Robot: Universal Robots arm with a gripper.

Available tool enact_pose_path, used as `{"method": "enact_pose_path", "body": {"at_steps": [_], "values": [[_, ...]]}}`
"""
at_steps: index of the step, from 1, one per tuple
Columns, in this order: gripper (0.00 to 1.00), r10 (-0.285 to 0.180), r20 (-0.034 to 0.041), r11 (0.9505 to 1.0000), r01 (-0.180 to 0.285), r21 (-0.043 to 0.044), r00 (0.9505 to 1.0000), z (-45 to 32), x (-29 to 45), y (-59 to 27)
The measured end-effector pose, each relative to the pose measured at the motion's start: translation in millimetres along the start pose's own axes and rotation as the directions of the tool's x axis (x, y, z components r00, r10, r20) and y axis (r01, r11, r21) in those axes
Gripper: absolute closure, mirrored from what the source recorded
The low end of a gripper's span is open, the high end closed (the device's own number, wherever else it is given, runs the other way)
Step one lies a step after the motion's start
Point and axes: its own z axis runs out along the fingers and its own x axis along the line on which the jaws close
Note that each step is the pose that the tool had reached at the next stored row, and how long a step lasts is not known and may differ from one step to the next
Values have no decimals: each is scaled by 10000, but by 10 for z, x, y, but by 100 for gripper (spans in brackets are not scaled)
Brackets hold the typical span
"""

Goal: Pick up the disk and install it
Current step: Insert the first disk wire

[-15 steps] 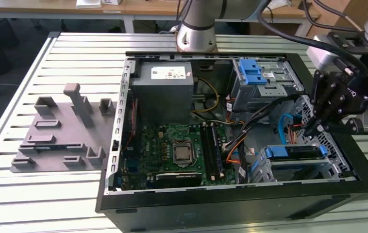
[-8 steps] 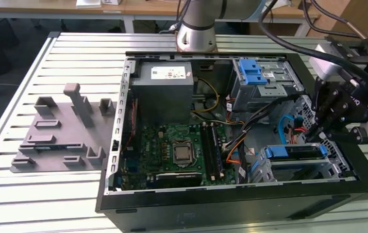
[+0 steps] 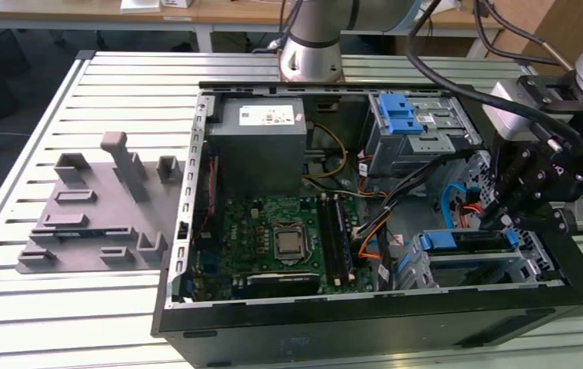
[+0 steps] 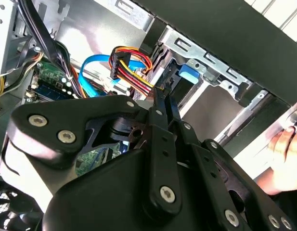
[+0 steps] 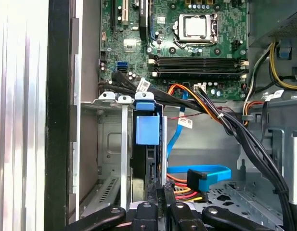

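Tool: in the exterior view the tool [image 3: 504, 217] hangs over the case's [image 3: 374, 323] drive cage, just above the disk [image 3: 466, 242]; fingers nearly together, most likely pinching the edge of the disk or its bay.
Exterior surroundings: motherboard [image 3: 281, 238], grey power box [image 3: 261, 146], grey fixture [image 3: 97, 207] on the table [image 3: 24, 307].
Second wrist view: cable bundle [image 4: 131, 65] crowds the fingertips; a hand [image 4: 288, 149] beside the case.
First wrist view: disk [image 5: 147, 134] stands edge-up in the cage, cables [image 5: 211, 113] draped alongside.

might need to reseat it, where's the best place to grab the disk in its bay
Pinch the disk across its thin exposed edge, coming through the case's open side: it stands edge-on in the metal bay, whose walls cover its broad faces.
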Motion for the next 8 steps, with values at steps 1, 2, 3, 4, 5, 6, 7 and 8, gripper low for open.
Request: {"method": "enact_pose_path", "body": {"at_steps": [1,2,3,4,5,6,7,8], "values": [[84,0,7,10000,0,2,10000,9,0,0],[84,-2,12,10000,2,3,10000,16,1,-1],[84,-2,14,10000,2,4,10000,23,3,-1],[84,-1,15,10000,1,4,10000,26,8,-1],[84,-1,20,10000,1,3,10000,30,16,-1],[84,-1,27,10000,1,4,10000,33,22,-1],[84,0,31,10000,0,3,10000,36,29,-2],[84,0,34,10000,0,4,10000,38,34,-3]]}}
